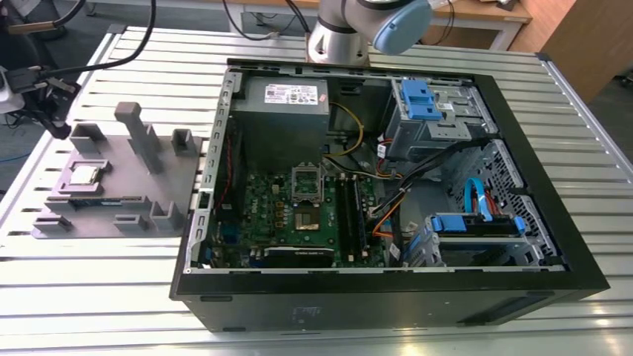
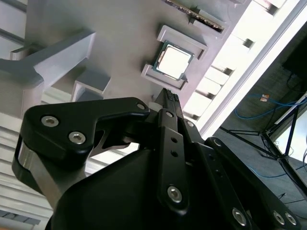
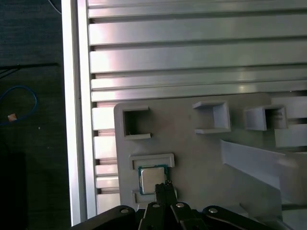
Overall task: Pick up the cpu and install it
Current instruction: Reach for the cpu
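1 grey holder tray (image 1: 111, 159) lies on the slatted metal bench (image 1: 99, 297), just beside the open computer case (image 1: 396, 297), on the exterior view's left. Raised square pockets and 1 tall upright post (image 1: 133, 124) stand on the tray near my working point, and a long green memory stick (image 1: 102, 202) lies in a slot close to the cpu.

The cpu (image 1: 84, 175) is a small flat square with a bright silver-grey top and a thin green border. It sits flat in its own framed recess on the tray, well apart from the case.

In both wrist views my fingers (image 2: 169, 97) (image 3: 166, 186) are brought together at the tips, with nothing held between them. The tips hang well higher than the cpu (image 2: 173, 60) (image 3: 151, 177); they do not touch it.

The case lies on its side with its panel off. Inside it are the green motherboard (image 1: 287, 215), a grey power supply (image 1: 282, 100), 2 blue drive brackets (image 1: 420, 100) and loose cabling.
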Action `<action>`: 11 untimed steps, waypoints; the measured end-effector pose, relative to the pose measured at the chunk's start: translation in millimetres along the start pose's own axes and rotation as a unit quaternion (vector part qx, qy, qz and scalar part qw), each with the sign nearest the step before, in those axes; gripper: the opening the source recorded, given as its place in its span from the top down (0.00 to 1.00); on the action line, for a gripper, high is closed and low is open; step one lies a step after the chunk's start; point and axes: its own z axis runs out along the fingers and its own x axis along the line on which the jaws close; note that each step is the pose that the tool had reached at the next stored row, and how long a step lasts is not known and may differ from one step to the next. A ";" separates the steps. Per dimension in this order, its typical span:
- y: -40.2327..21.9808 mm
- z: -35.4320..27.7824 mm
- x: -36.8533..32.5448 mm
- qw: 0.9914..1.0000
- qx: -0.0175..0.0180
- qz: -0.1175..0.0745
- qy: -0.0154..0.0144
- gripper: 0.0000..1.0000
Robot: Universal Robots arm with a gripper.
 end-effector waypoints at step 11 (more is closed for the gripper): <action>-8.0 9.9 0.4 1.000 0.000 0.000 0.001 0.89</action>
